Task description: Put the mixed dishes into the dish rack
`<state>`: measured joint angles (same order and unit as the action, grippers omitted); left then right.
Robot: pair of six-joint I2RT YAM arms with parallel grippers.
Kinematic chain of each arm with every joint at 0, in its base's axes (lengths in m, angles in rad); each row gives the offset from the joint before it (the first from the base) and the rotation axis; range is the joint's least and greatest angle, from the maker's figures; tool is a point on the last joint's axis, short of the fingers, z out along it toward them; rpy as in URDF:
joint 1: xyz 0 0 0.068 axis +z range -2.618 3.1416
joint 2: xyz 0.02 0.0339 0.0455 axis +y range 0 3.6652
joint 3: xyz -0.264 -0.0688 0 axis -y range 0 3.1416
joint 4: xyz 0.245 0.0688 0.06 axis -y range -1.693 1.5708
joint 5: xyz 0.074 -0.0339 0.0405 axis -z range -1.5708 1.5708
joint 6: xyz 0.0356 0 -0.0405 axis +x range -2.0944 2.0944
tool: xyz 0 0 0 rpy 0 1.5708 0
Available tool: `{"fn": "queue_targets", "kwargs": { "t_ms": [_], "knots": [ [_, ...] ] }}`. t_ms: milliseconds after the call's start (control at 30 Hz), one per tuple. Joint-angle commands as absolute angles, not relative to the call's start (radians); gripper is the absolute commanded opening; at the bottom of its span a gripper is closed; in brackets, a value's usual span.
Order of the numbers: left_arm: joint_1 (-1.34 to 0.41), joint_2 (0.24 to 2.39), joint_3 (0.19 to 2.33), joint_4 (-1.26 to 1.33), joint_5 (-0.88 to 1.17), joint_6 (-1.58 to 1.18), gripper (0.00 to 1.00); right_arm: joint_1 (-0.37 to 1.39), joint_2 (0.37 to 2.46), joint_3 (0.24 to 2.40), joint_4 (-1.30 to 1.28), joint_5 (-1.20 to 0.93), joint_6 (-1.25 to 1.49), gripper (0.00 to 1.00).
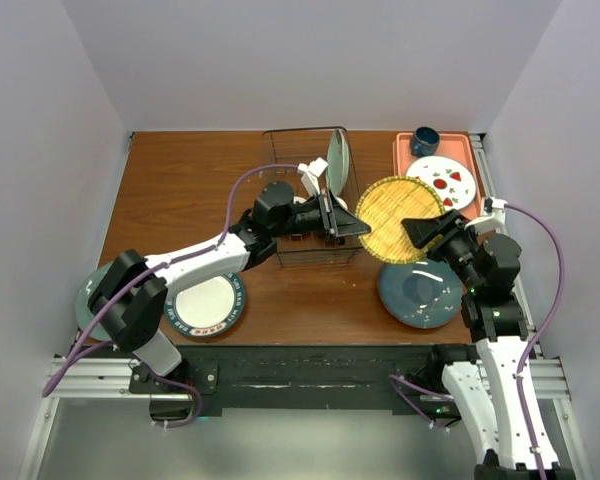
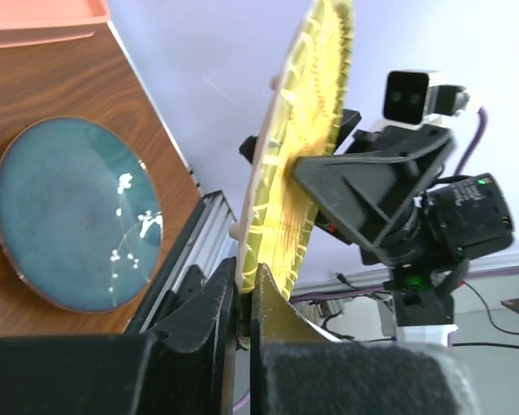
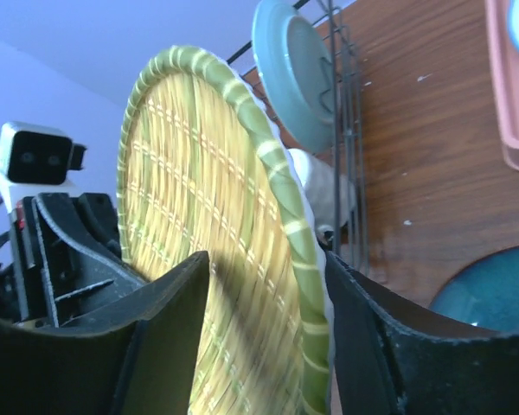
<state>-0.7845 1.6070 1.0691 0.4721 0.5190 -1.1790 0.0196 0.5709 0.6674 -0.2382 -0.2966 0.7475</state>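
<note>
Left arm: you have it stretched from its base at the near left across the table. The wrist ends above the dish rack.
Left gripper: its fingers are clamped on the rim of the yellow woven plate, at the plate's left edge.
Right arm: it is folded up at the near right, with the wrist pointing left and away toward the same plate.
Right gripper: one finger stands on each side of the plate at its right-hand rim. They do not press on it yet.
Plate position: it is held off the table between the rack and the pink tray, near the dark teal plate that lies flat.
Plate orientation: the woven face is turned up toward the overhead camera, somewhat tilted. The plate is round, so it has no long axis. The line between your two grippers runs left to right.
Rack contents: a pale green plate stands on edge at the far right, with a mug beside it.
Near left: a white plate with dark-blue rim lies flat on the table beside the left arm.
</note>
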Motion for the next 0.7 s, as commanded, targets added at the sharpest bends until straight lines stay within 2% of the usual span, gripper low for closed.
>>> {"fn": "queue_targets", "kwargs": {
  "t_ms": [0,33,67,100,133,167,200,233,333,533,667],
  "knots": [
    [-0.772,1.591,1.068,0.652,0.589,-1.262,0.0,0.021,0.577,0.68,-0.158,-0.382,0.764,0.52],
    [-0.77,1.592,1.063,0.669,0.592,-1.267,0.0,0.018,0.578,0.684,-0.169,-0.376,0.759,0.46],
    [-0.766,1.595,1.057,0.676,0.592,-1.272,0.0,0.018,0.584,0.701,-0.182,-0.368,0.752,0.32],
    [-0.764,1.595,1.057,0.678,0.595,-1.267,0.01,0.021,0.587,0.71,-0.208,-0.362,0.746,0.23],
    [-0.764,1.595,1.058,0.667,0.601,-1.261,0.13,0.02,0.594,0.716,-0.215,-0.359,0.742,0.15],
    [-0.761,1.595,1.063,0.66,0.603,-1.243,0.21,0.02,0.598,0.732,-0.224,-0.359,0.738,0.0],
    [-0.758,1.591,1.065,0.646,0.603,-1.227,0.3,0.02,0.607,0.739,-0.233,-0.357,0.739,0.0],
    [-0.758,1.588,1.068,0.605,0.598,-1.212,0.47,0.02,0.614,0.755,-0.236,-0.356,0.738,0.0],
    [-0.746,1.557,1.08,0.479,0.563,-1.122,0.69,0.02,0.629,0.781,-0.235,-0.347,0.736,0.0],
    [-0.704,1.434,1.121,0.107,0.354,-0.806,0.89,0.02,0.739,0.905,-0.252,-0.284,0.686,0.0],
    [-0.696,1.339,1.192,-0.153,0.112,-0.62,0.93,0.032,0.843,0.992,-0.224,-0.269,0.652,0.0]
  ]
}}
